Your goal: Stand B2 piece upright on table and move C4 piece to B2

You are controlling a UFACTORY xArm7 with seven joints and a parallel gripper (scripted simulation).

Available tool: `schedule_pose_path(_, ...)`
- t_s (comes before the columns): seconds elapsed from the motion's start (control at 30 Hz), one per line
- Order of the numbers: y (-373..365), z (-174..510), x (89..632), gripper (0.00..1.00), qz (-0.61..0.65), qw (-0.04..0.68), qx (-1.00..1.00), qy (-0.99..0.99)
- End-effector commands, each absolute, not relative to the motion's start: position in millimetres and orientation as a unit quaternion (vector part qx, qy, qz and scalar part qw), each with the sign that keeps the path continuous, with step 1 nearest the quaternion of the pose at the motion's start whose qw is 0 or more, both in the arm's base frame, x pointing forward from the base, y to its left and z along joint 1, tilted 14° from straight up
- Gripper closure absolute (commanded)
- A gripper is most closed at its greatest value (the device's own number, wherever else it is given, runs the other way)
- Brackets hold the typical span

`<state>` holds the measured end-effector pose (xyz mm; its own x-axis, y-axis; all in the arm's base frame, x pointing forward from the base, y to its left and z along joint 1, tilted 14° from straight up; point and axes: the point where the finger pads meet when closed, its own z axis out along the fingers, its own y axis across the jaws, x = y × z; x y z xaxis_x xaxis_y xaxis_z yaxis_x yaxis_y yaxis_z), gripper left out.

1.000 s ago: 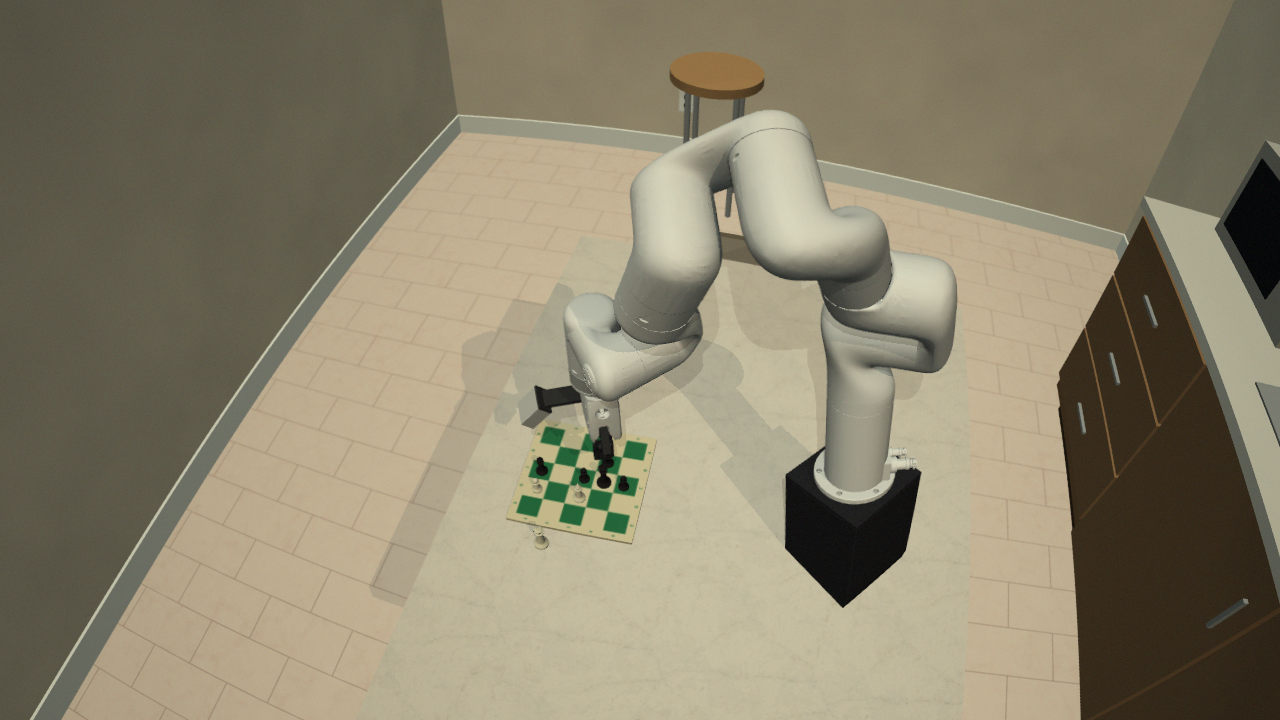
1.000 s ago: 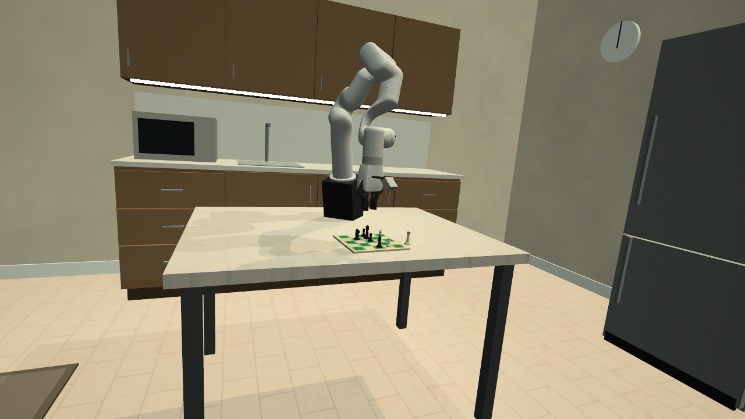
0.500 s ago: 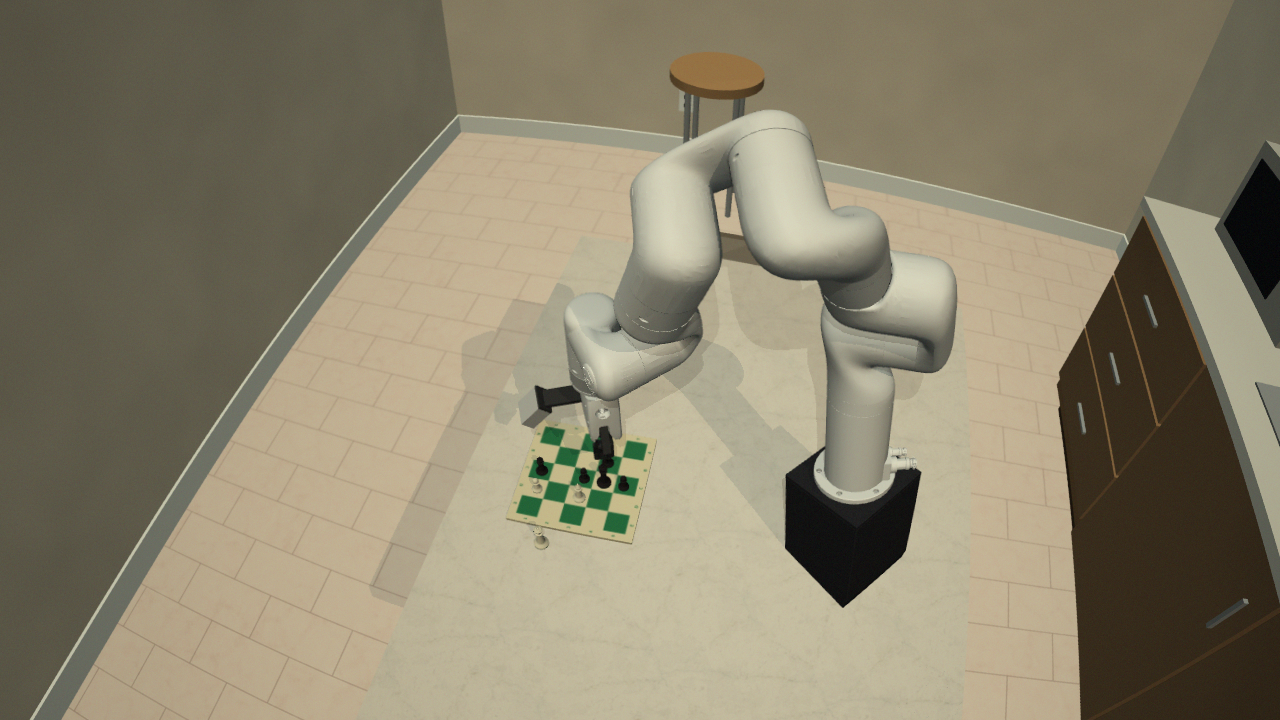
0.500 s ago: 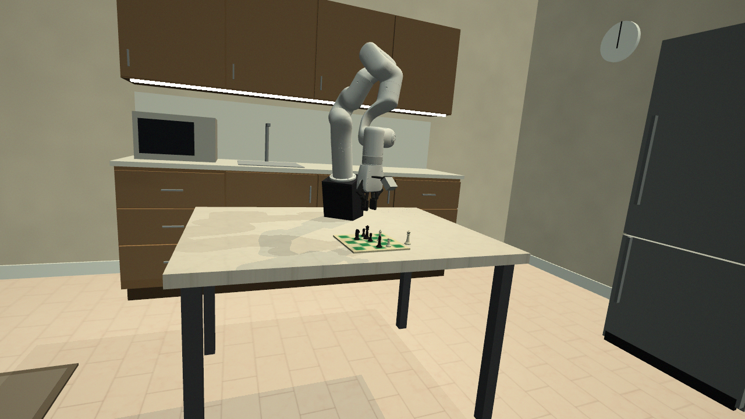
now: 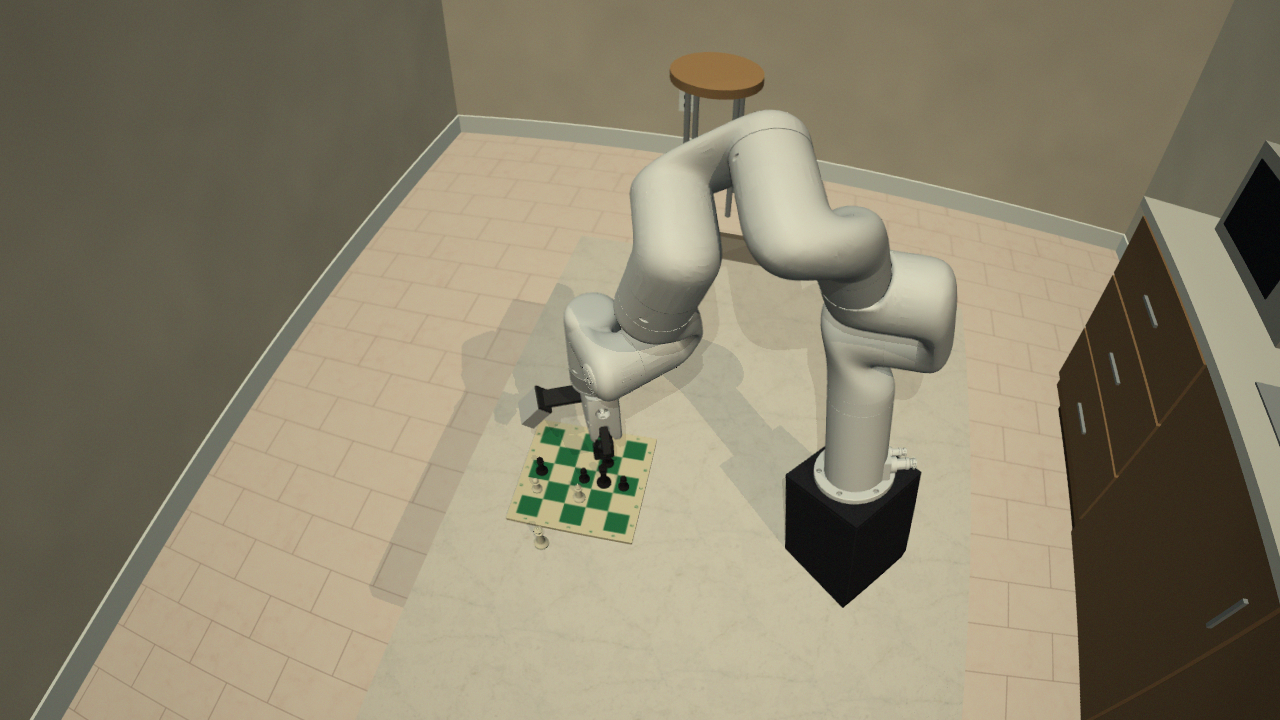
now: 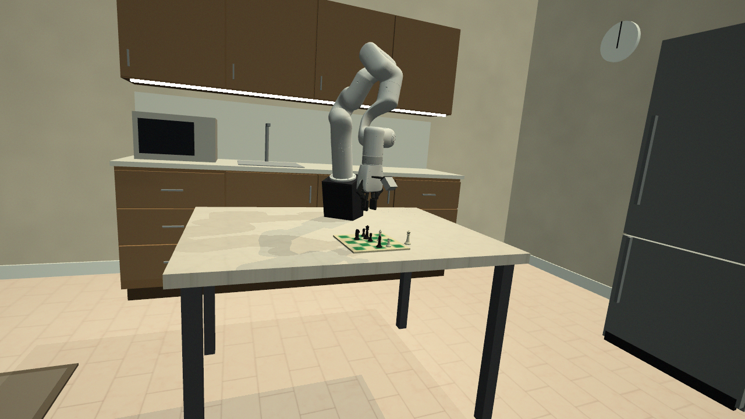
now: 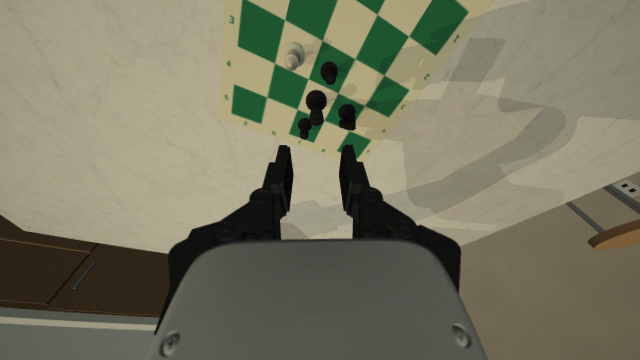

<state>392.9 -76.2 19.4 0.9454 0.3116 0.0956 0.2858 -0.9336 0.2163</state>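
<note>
The green-and-cream chessboard point(image 5: 617, 522) point(image 6: 348, 240) point(image 7: 248, 105) lies on the table point(image 5: 626, 626) point(image 6: 260, 244) point(image 7: 100, 100). A tall black piece point(image 5: 604, 480) point(image 7: 315, 102) stands upright on C4. B2 point(image 7: 381, 46) is bare. A white piece point(image 5: 539, 540) point(image 6: 408, 237) stands upright on the table just off the board. My gripper point(image 5: 605, 450) point(image 6: 368, 206) point(image 7: 316, 160) hangs above the board's row-5 edge, close to the C4 piece. Its fingers are partly open, with nothing between them.
Other black pieces stand on C5 point(image 7: 304, 127), B4 point(image 7: 347, 115) and C3 point(image 7: 328, 71), and a white pawn point(image 7: 294, 54) on D3. More pieces point(image 5: 539, 465) stand at the board's far side. The arm's black base point(image 5: 850, 528) point(image 6: 341, 198) stands on the table behind the board.
</note>
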Motion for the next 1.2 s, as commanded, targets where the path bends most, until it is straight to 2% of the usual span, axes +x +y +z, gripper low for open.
schedule_pose_path(0.0,-76.4,19.4,393.9,0.58,0.065,0.1,0.981,0.152)
schedule_pose_path(1.17,-83.3,-17.0,399.8,0.58,0.066,0.1,0.981,0.152)
